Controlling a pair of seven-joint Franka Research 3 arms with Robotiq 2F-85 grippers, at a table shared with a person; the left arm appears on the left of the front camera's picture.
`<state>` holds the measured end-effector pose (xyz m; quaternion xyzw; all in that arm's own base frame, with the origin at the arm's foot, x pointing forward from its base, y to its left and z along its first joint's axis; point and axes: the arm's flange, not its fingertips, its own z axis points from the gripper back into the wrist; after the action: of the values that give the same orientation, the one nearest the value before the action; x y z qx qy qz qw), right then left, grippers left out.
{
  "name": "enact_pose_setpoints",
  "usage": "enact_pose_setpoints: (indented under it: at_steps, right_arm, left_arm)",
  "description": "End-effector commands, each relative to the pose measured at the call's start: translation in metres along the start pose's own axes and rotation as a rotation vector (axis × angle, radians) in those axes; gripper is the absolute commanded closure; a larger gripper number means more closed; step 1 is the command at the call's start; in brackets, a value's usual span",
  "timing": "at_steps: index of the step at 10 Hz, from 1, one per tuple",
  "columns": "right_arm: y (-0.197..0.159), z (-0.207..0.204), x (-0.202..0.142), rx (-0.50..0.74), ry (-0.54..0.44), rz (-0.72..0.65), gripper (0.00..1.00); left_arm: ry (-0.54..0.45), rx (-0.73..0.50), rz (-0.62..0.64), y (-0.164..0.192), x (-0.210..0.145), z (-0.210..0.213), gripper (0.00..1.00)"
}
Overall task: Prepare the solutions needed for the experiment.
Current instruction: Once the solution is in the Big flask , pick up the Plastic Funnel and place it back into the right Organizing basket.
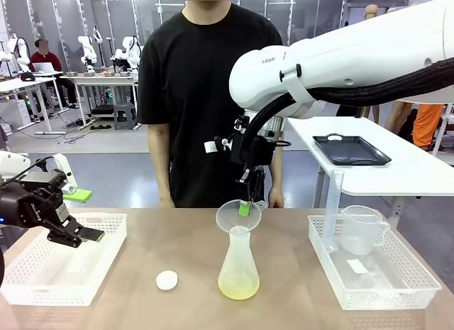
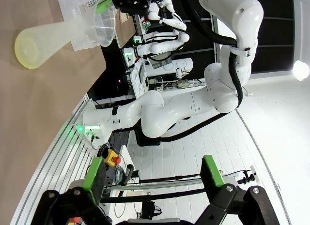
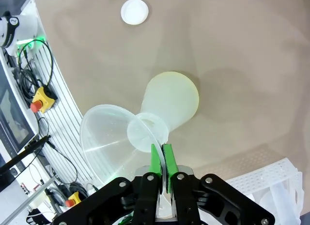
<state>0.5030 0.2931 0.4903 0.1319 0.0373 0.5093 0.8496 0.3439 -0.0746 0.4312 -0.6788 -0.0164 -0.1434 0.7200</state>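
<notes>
Nearest me, close to the near edge of the worktop (image 1: 298,312) and about midway along it, stands the flask (image 1: 238,267). It is upright, so its long axis is vertical. A little pale yellow liquid (image 1: 237,289) lies in its base. A small white cap (image 1: 167,279) lies on the worktop just to its left, apart from it.

A clear funnel (image 1: 230,218) sits in the flask's neck, mouth up. My right gripper (image 3: 162,153) comes down from above and is clamped narrow on the funnel's thin rim, one green pad inside the wall and one outside. The flask is therefore directly below this gripper, in line with my fingers. I judge that any lift or reseating of the funnel should run straight along that vertical axis, or the flask could tip.

My left gripper (image 2: 154,171) hangs spread wide and empty over the white basket (image 1: 42,291) at the left end of the worktop, well apart from the flask. My right arm is much the nearer one.

At the right end a second basket (image 1: 397,291) holds a measuring jug (image 1: 362,231) and a tall thin cylinder (image 1: 332,206).

Beyond the far edge a person (image 1: 206,96) stands facing me.
</notes>
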Motion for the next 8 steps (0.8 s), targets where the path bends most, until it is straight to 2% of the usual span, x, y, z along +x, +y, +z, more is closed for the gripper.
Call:
enact_pose_setpoints:
  at_steps: [1, 5, 8]
  right_arm:
    - [0.013, 0.006, -0.009, -0.009, -0.020, -0.014, 1.00]
    - [0.026, 0.026, -0.016, -0.013, -0.072, 0.028, 1.00]
    - [0.048, 0.050, -0.026, -0.004, -0.097, 0.019, 1.00]
  left_arm:
    - [-0.002, -0.003, -0.002, -0.004, 0.001, -0.001, 0.00]
    - [-0.002, -0.003, -0.002, -0.004, 0.001, -0.001, 0.00]
    - [-0.002, -0.003, -0.002, -0.004, 0.001, -0.001, 0.00]
